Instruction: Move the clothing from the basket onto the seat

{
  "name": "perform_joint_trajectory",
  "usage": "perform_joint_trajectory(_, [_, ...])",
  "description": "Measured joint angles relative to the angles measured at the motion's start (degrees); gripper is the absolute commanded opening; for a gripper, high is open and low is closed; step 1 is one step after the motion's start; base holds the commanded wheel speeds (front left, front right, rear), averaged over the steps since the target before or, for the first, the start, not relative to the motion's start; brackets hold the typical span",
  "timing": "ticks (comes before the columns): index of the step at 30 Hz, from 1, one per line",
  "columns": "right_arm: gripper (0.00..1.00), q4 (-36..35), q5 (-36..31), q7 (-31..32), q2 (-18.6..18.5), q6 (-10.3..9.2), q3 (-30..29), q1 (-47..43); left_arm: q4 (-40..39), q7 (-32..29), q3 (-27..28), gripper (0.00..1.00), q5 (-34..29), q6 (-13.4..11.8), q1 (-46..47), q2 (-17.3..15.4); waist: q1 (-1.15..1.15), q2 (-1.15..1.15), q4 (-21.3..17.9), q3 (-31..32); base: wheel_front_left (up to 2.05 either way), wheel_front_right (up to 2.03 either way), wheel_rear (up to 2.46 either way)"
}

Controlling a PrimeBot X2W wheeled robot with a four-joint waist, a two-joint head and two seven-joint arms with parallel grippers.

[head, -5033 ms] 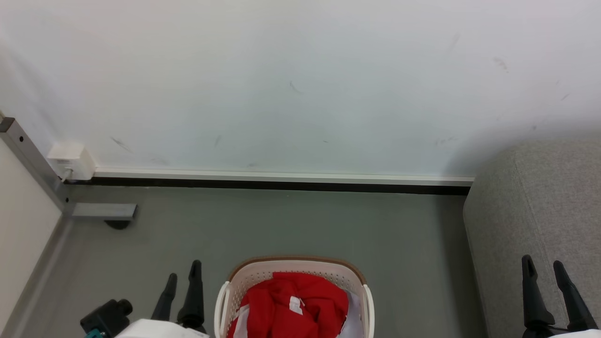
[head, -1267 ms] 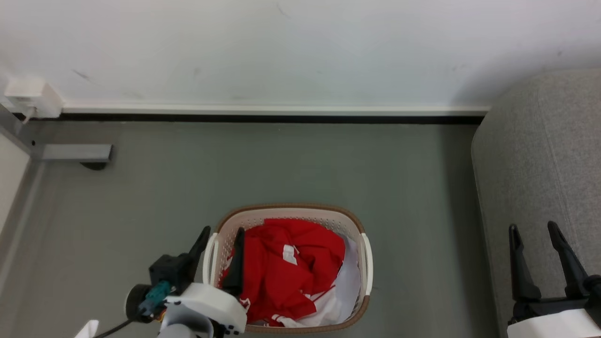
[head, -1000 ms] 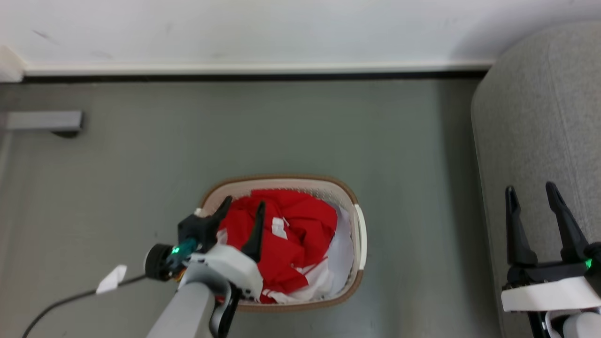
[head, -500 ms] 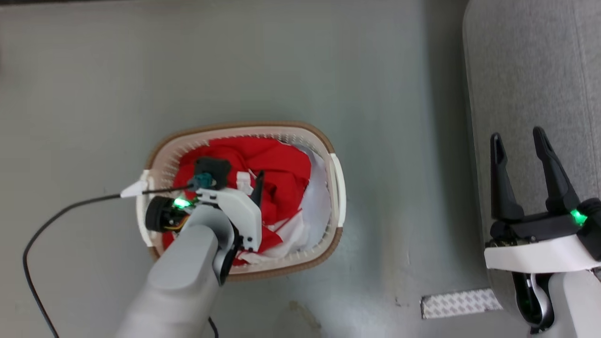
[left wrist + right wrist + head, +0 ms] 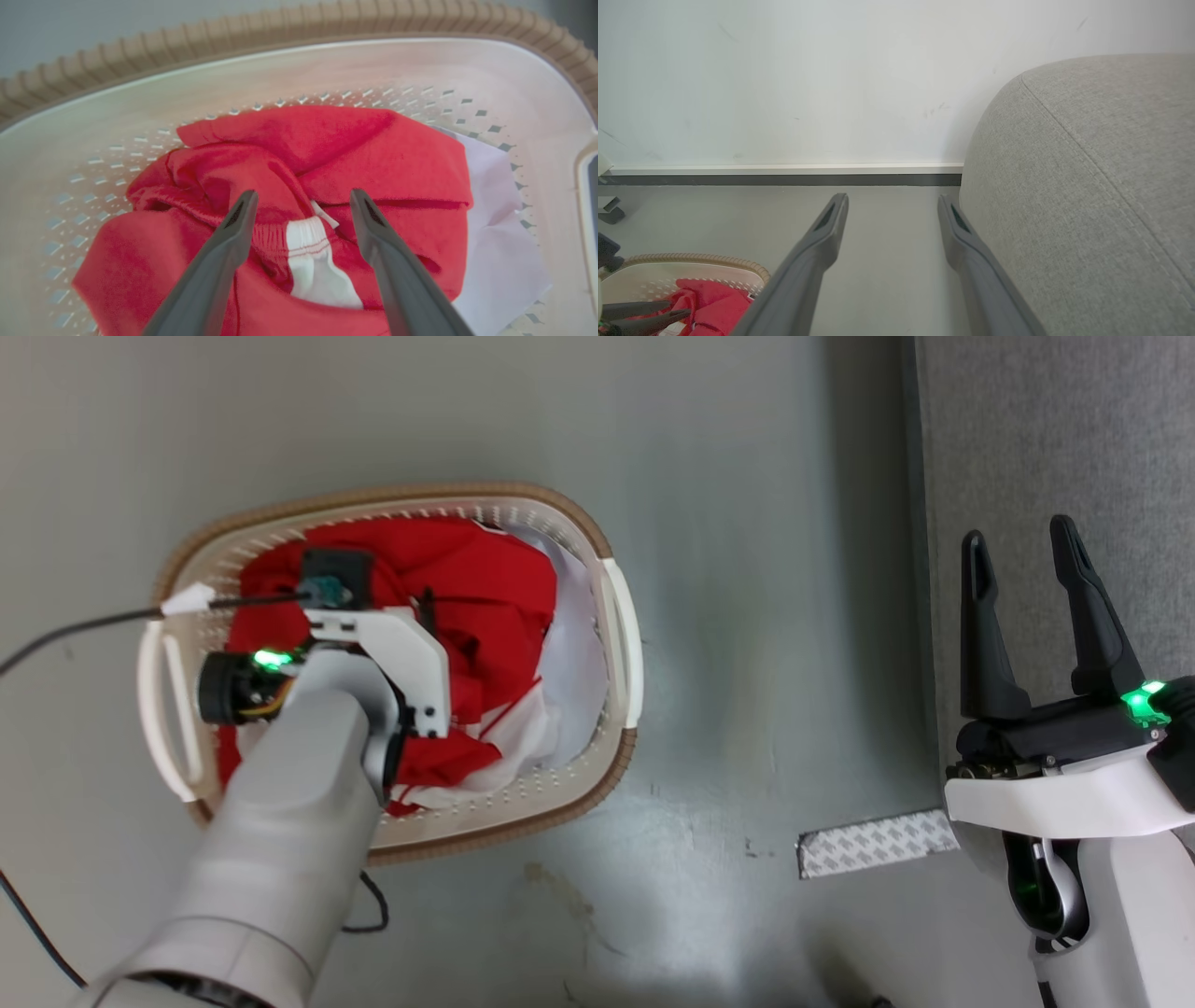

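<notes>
Clothing (image 5: 373, 154) crumpled soft red in perforated oval basket (image 5: 280, 65); left hand (image 5: 301, 198) wide over it.

Parted fingers (image 5: 821, 242) beside the seat (image 5: 1087, 186)

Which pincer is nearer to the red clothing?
Left. The left pincer hangs open inside the basket, right over the red clothing; the right pincer is open beside the sofa, well away.
</notes>
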State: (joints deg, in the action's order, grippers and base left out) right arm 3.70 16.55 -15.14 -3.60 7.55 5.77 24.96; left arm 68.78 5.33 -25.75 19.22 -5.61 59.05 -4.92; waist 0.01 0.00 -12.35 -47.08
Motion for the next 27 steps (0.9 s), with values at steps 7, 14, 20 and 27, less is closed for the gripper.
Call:
perform_joint_trajectory(7, [1.0, -0.35, 0.2, -0.01, 0.25, 0.0, 1.03, 0.87, 2.31, 0.03, -0.01, 1.0, -0.07, -1.74, 3.78, -1.75, 0.0, 0.0, -1.29, -2.97, 0.0, 0.0, 0.0])
perform_joint_trajectory(14, [1.0, -0.89, 0.52, 0.0, 0.4, 0.0, 1.76, 1.96, 3.63, -2.38, -0.63, 1.0, -0.24, -2.5, 5.84, -3.19, 0.0, 0.0, -2.12, -5.05, 0.0, 0.0, 0.0])
perform_joint_trajectory(20, [1.0, -1.07, 0.62, 0.0, 0.47, 0.0, 2.08, 2.33, 4.13, -3.42, -1.45, 1.0, -0.24, -2.66, 6.88, -3.33, -0.01, 0.0, -2.44, -6.45, 0.0, 0.0, 0.0])
perform_joint_trajectory(27, [1.0, -1.25, 1.18, 0.0, 0.54, 0.0, 2.22, 2.74, 4.49, -4.17, -2.78, 0.75, -0.66, -2.53, 6.77, -3.66, -0.01, 0.0, -2.93, -7.61, 0.0, 0.0, 0.0])
